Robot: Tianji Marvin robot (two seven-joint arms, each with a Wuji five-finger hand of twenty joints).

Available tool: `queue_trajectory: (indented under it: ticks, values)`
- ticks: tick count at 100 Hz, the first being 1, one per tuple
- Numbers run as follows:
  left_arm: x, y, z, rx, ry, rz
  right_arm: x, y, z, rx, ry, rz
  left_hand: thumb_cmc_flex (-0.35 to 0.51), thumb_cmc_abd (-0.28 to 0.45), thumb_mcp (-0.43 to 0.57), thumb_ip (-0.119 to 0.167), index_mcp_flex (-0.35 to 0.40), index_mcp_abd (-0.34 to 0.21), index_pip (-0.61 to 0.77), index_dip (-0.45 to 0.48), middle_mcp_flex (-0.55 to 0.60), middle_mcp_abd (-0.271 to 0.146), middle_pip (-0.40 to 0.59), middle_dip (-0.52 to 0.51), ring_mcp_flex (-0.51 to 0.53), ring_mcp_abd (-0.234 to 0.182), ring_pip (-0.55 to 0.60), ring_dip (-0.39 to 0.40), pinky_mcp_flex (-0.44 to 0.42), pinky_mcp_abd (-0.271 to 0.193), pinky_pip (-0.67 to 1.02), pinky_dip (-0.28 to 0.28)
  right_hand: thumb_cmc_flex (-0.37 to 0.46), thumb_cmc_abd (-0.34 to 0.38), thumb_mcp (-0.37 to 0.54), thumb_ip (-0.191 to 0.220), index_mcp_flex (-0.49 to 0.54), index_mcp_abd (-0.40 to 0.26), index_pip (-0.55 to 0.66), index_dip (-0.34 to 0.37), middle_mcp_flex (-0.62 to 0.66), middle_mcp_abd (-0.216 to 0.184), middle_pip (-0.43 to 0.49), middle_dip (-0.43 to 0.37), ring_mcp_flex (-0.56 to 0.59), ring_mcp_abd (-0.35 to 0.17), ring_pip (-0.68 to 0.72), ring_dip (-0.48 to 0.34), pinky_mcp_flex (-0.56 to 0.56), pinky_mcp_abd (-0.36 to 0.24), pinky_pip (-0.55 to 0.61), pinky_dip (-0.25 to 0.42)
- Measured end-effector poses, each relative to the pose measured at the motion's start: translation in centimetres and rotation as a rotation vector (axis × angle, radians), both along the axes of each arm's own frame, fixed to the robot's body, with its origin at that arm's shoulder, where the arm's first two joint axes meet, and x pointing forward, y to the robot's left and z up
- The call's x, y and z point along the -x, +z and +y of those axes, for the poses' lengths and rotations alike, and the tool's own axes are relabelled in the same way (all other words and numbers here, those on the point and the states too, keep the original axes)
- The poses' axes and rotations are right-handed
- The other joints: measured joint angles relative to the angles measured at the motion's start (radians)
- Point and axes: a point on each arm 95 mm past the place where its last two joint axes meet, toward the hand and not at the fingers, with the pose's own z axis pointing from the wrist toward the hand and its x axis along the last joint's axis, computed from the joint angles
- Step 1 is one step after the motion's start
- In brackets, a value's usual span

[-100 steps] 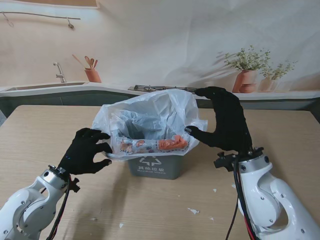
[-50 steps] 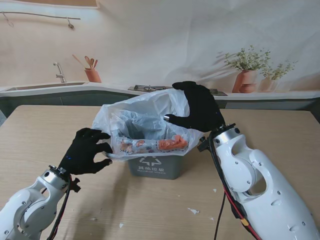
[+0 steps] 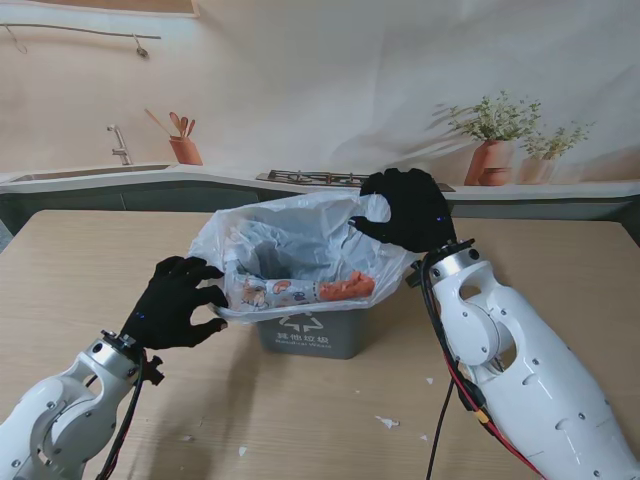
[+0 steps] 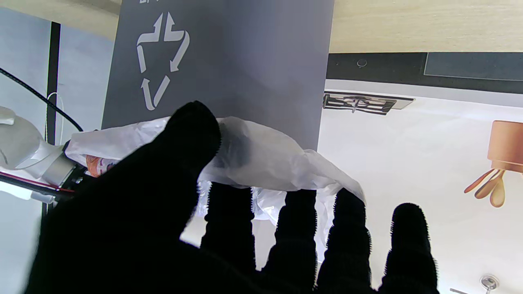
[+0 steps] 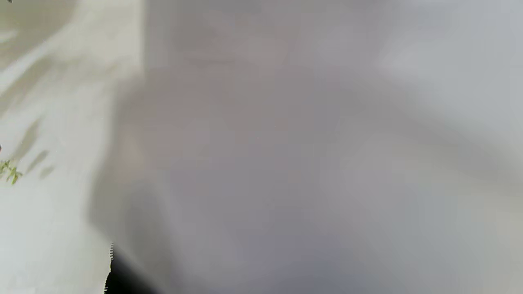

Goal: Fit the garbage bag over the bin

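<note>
The thin, translucent white plastic garbage bag (image 3: 300, 240) sits in the middle of the stand's frame, its body dropped inside the small grey rectangular bin (image 3: 310, 333) with the white recycling arrows on its front, and its mouth billows wide above the rim. Along the near edge the film is folded outward, showing an orange-and-white printed band just above the arrows, so that side looks partly cuffed over the lip. The far side and the right corner, though, stand up loose and puffy, not yet pulled down over the rim; I'd call this a bit past halfway, with the back and right edges left to stretch and tuck. The black-gloved left hand (image 3: 172, 303), at the lower left of centre, is part open at the bag's near-left edge: in the left wrist view the thumb stands apart from the fingers (image 4: 229, 212) right beside the bin wall. The black-gloved right hand (image 3: 403, 208), upper right of centre, is curled around the raised far-right hem and is closing but not yet gripping it, though its wrist view is smothered in blurred plastic. Small white scraps (image 3: 387, 422) dot the light wooden surface (image 3: 90, 270) at lower right.
</note>
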Motion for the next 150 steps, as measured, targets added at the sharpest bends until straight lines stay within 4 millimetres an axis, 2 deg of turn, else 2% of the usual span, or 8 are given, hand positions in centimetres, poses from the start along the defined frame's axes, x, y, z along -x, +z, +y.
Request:
queue_trajectory:
  ticks: [4, 7, 11, 14, 19, 39, 113, 150]
  values:
    - [0.0, 0.0, 0.0, 0.0, -0.001, 0.001, -0.3, -0.2, -0.2, -0.007, 0.0, -0.013, 0.0, 0.0, 0.0, 0.0, 0.0, 0.0, 0.0, 0.0, 0.0, 0.0, 0.0, 0.0, 0.0, 0.0, 0.0, 0.0, 0.0, 0.0, 0.0, 0.0, 0.075, -0.015, 0.004, 0.0, 0.053, -0.053, 0.081, -0.038, 0.09, -0.012, 0.021, -0.001, 0.088, 0.0, 0.04, 0.009, 0.007, 0.01, 0.099, -0.06]
    - [0.0, 0.0, 0.0, 0.0, -0.001, 0.002, -0.4, -0.3, -0.4, -0.016, 0.003, -0.025, 0.0, 0.0, 0.0, 0.0, 0.0, 0.0, 0.0, 0.0, 0.0, 0.0, 0.0, 0.0, 0.0, 0.0, 0.0, 0.0, 0.0, 0.0, 0.0, 0.0, 0.041, -0.063, 0.243, -0.006, 0.084, -0.081, 0.117, -0.052, 0.147, -0.016, 0.039, -0.027, 0.147, 0.0, 0.067, 0.013, 0.009, 0.011, 0.191, -0.101]
    - [0.0, 0.0, 0.0, -0.001, -0.001, 0.003, -0.6, -0.4, -0.6, -0.032, 0.005, -0.047, 0.0, 0.0, 0.0, 0.0, 0.0, 0.0, 0.0, 0.0, 0.0, 0.0, 0.0, 0.0, 0.0, 0.0, 0.0, 0.0, 0.0, 0.0, 0.0, 0.0, -0.05, -0.115, 0.533, -0.096, 0.104, -0.1, 0.141, -0.059, 0.202, -0.021, 0.063, -0.054, 0.207, -0.008, 0.09, 0.014, 0.008, 0.011, 0.299, -0.136]
    - [0.0, 0.0, 0.0, -0.001, 0.0, 0.003, -0.8, -0.5, -0.8, -0.041, 0.006, -0.058, 0.0, 0.0, 0.0, 0.0, 0.0, 0.0, 0.0, 0.0, 0.0, 0.0, 0.0, -0.002, 0.0, 0.0, 0.0, 0.0, 0.0, 0.0, 0.0, 0.0, -0.088, -0.138, 0.642, -0.141, 0.117, -0.11, 0.149, -0.059, 0.228, -0.023, 0.075, -0.061, 0.238, -0.011, 0.101, 0.014, 0.0, 0.011, 0.357, -0.148]
    - [0.0, 0.0, 0.0, -0.001, 0.002, 0.005, -1.0, -0.7, -0.9, -0.054, 0.008, -0.059, 0.0, 0.0, 0.0, 0.0, 0.0, 0.0, 0.0, 0.0, 0.0, 0.0, 0.0, -0.008, 0.0, 0.0, 0.0, 0.0, 0.0, 0.0, 0.0, 0.0, -0.102, -0.148, 0.707, -0.164, 0.117, -0.11, 0.16, -0.059, 0.238, -0.023, 0.09, -0.061, 0.261, -0.016, 0.114, 0.014, -0.001, 0.011, 0.404, -0.156]
    - [0.0, 0.0, 0.0, -0.001, 0.002, 0.005, -1.7, -1.2, -1.2, -0.198, -0.028, 0.037, 0.0, 0.0, 0.0, 0.0, 0.0, 0.0, 0.0, 0.0, 0.0, 0.0, 0.0, -0.008, 0.0, -0.001, 0.0, 0.0, 0.0, 0.0, 0.0, 0.0, -0.101, -0.148, 0.719, -0.164, 0.102, -0.11, 0.172, -0.06, 0.248, -0.023, 0.114, -0.05, 0.274, -0.021, 0.134, 0.02, -0.002, 0.011, 0.439, -0.158]
    - [0.0, 0.0, -0.1, -0.006, -0.002, 0.013, -4.1, -6.6, -2.0, -0.354, -0.22, 0.309, 0.0, 0.0, 0.0, 0.0, 0.0, 0.0, 0.0, 0.0, 0.0, 0.0, -0.01, -0.009, 0.0, -0.013, -0.001, 0.0, 0.0, 0.001, 0.0, 0.0, -0.1, -0.108, 0.696, -0.164, 0.036, -0.129, 0.195, -0.061, 0.246, -0.037, 0.114, -0.064, 0.275, -0.021, 0.171, 0.033, 0.028, 0.014, 0.52, -0.154]
    - [-0.1, -0.1, -0.2, -0.005, -0.007, 0.016, -4.4, -7.4, -1.4, -0.424, -0.268, 0.536, 0.0, 0.0, 0.0, 0.0, 0.0, 0.001, 0.0, 0.0, -0.006, 0.0, -0.012, -0.009, 0.0, -0.023, -0.002, 0.0, 0.0, 0.001, 0.0, 0.0, -0.1, -0.098, 0.679, -0.164, 0.057, -0.13, 0.184, -0.107, 0.258, -0.049, 0.115, -0.077, 0.294, -0.008, 0.172, 0.033, 0.041, 0.017, 0.521, -0.154]
